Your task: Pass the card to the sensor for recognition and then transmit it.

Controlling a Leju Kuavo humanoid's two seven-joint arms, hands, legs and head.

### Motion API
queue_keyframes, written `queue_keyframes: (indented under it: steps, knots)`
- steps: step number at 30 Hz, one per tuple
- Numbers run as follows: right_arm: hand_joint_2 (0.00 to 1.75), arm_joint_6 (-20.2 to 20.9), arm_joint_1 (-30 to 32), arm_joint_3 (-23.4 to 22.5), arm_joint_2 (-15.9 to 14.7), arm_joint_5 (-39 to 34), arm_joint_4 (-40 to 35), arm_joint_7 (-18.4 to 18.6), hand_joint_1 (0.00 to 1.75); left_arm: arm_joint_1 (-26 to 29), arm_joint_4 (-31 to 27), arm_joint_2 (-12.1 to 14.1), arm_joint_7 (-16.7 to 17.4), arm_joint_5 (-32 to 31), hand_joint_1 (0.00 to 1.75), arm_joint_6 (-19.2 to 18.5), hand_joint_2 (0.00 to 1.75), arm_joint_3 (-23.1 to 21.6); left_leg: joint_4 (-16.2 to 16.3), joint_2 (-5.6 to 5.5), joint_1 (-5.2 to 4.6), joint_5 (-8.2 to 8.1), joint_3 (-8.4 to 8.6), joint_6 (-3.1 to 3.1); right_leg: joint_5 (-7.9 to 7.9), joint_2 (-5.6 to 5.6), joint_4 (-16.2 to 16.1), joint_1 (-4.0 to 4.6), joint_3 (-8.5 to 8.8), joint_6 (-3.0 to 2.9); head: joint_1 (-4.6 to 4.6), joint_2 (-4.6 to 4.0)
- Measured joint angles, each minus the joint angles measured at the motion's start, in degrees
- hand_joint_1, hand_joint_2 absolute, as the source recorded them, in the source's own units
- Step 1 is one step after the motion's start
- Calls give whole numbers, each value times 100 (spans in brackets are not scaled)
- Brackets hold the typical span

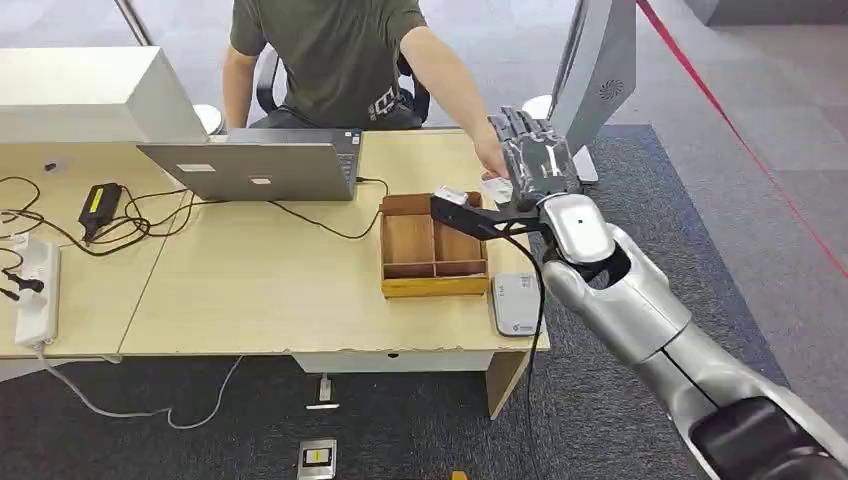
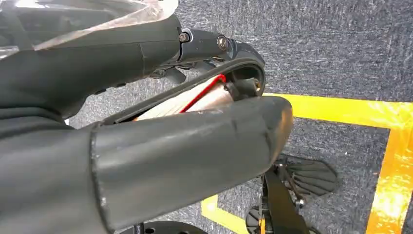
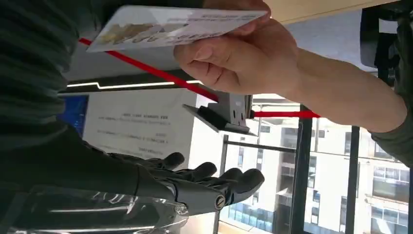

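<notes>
A person's hand (image 3: 238,58) holds the white printed card (image 3: 175,27) by one end. My right hand (image 1: 535,160) is raised over the desk's right end, right beside that person's hand (image 1: 491,157). In the right wrist view its dark fingers (image 3: 214,178) are stretched out and apart from the card, with nothing in them. The white card sensor (image 1: 516,303) lies flat near the desk's front right corner, below my right forearm. My left hand (image 2: 160,141) hangs over the floor with thumb and fingers held apart and nothing gripped.
A wooden compartment box (image 1: 432,245) stands left of the sensor. A seated person (image 1: 330,60) faces me behind a laptop (image 1: 255,170). Cables, a charger (image 1: 100,205) and a power strip (image 1: 35,290) lie on the desk's left part.
</notes>
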Motion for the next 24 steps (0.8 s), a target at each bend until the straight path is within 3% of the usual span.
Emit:
queue_keyframes:
  steps: [11, 24]
  knots:
    - [175, 157, 81, -42, -68, -13, 17, 55, 175, -22, 0, 0, 7, -96, 0, -44, 0, -26, 1, 2, 0, 0, 1, 0, 0, 1, 0, 0, -2, 0, 2, -2]
    - [175, 282, 63, -57, -37, 44, 20, -280, 175, -42, 0, 0, -35, -57, 0, -39, 0, -92, 0, 3, 0, 0, 0, 0, 0, 1, 1, 0, -1, 0, 2, -2]
